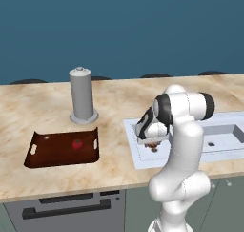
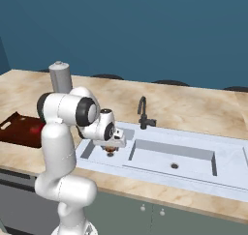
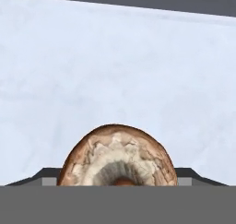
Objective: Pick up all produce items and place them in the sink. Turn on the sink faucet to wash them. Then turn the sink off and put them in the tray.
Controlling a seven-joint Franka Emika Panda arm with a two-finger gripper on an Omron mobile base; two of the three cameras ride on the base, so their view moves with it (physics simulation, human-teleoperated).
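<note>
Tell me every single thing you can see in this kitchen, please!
Glossy red round tomato: one, red, lying in the tray.
Mottled tan-brown round mushroom: one, brown, in the left sink basin, right under the pincer.
Dark reddish-brown rectangular tray: one, brown, on the counter left of the sink.
Pale white-grey double-basin sink: one, whitish, set in the counter.
Small black gooseneck faucet: one, black, behind the sink.
Tall grey cylinder: one, grey, behind the tray.
Beige marble counter: one, beige.
White robot arm: one, white, bent over the sink.
Pincer: one, dark, low over the mushroom; grip unclear.
</note>
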